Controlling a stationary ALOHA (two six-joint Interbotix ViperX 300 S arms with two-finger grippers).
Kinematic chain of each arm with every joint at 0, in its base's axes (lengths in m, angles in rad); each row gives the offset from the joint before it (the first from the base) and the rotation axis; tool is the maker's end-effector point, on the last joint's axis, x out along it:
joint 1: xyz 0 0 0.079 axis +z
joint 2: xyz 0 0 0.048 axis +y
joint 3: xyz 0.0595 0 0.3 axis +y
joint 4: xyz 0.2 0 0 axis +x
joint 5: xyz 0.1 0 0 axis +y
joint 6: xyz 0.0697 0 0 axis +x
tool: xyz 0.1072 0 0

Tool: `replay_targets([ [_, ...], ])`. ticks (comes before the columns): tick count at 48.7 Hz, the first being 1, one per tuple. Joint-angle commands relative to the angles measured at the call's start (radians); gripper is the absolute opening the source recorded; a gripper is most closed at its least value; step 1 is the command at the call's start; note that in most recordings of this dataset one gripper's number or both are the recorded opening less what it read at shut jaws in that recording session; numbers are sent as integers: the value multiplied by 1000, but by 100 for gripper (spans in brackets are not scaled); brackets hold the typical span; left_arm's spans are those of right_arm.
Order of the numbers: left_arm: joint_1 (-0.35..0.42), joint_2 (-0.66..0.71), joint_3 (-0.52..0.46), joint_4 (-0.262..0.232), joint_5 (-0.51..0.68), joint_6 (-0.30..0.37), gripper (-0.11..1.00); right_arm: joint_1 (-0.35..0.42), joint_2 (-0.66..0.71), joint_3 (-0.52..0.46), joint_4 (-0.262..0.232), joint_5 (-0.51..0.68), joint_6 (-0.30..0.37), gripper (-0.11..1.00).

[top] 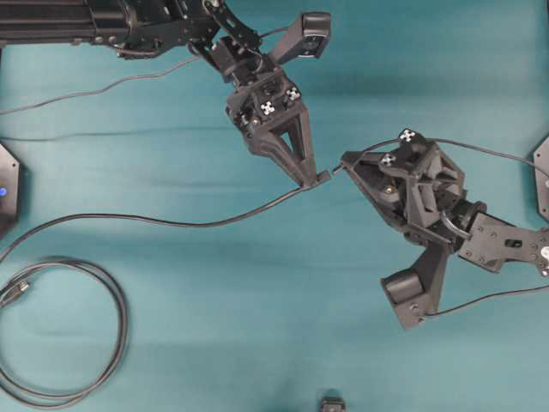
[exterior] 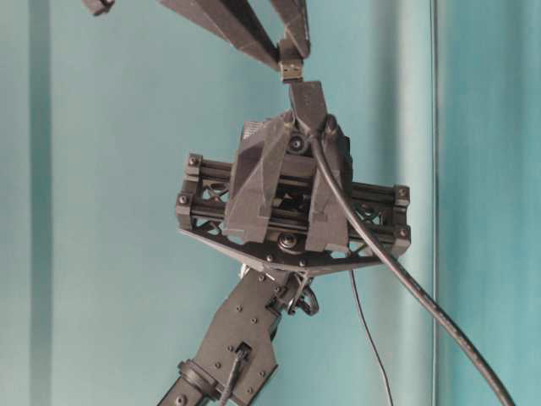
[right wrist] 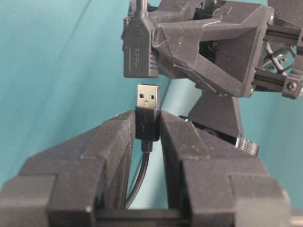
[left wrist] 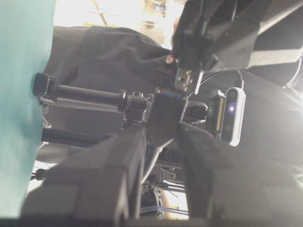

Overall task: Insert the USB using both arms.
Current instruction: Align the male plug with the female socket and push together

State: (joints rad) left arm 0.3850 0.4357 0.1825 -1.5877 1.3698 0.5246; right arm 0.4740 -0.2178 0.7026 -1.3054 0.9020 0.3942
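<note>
The USB [right wrist: 148, 97] shows its silvery metal tip pointing up, and my right gripper [right wrist: 147, 122] is shut on its short dark body. Just above the tip, across a small gap, hangs the black socket end [right wrist: 139, 47] of the other cable. My left gripper [left wrist: 163, 127] is shut on that socket end [left wrist: 165, 113]. From overhead, the left gripper [top: 310, 180] reaches down from the top left and the right gripper [top: 345, 162] comes in from the right. The socket end [top: 322, 178] and the USB [top: 336, 169] sit almost tip to tip above mid-table.
The socket's thin cable [top: 171, 221] trails left across the teal table [top: 214, 343] to a coiled loop [top: 120, 330] at the lower left. Black fixtures sit at the left edge [top: 7, 189] and right edge [top: 542, 176]. A small black object [top: 332, 403] sits at the bottom edge.
</note>
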Motion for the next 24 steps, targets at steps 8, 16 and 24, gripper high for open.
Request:
replay_targets([
  [8, 0, -17, -21, -2, -18, -6, 21, 2, 8, -29, -8, 2, 8, 22],
  [16, 0, -18, -23, -2, -21, -6, 21, 2, 12, -29, -8, 2, 23, 22],
  [24, 9, -23, -23, -2, -46, -3, 21, 2, 12, -25, -8, 2, 46, 21],
])
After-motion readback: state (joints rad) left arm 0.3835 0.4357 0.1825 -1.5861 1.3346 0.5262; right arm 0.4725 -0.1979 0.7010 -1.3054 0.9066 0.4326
